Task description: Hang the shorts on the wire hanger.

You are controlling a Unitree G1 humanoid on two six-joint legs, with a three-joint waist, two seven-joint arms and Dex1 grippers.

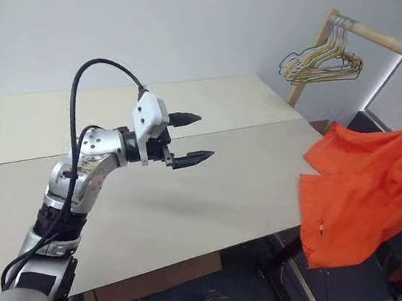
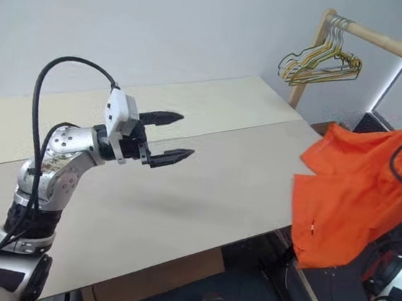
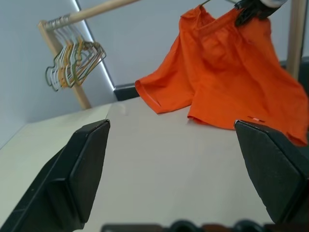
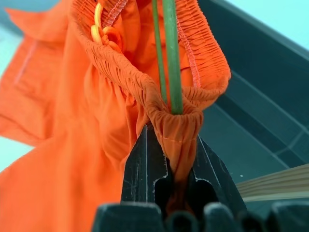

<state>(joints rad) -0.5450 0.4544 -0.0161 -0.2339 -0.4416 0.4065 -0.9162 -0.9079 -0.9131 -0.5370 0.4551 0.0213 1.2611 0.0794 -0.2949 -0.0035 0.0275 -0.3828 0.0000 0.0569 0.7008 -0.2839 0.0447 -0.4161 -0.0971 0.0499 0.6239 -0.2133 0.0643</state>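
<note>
The bright orange shorts (image 1: 358, 201) hang off the table's right edge, held up by their gathered waistband (image 4: 130, 82). My right gripper (image 4: 169, 140) is shut on a fold of that waistband. The wire hanger (image 4: 172, 58), a thin green wire, runs through the waist opening and down into the pinched fold. From the left wrist view the shorts (image 3: 222, 72) spread with both legs down and the right gripper (image 3: 253, 9) at their top. My left gripper (image 1: 191, 138) hovers open over the middle of the table, pointing toward the shorts, with nothing between its fingers.
A pale wooden table (image 1: 201, 216) spans the front. A wooden rail (image 1: 388, 41) on a slanted post at the back right carries a bunch of pale yellowish-green wire hangers (image 1: 320, 62). Dark floor and a wooden frame lie under the table's right edge.
</note>
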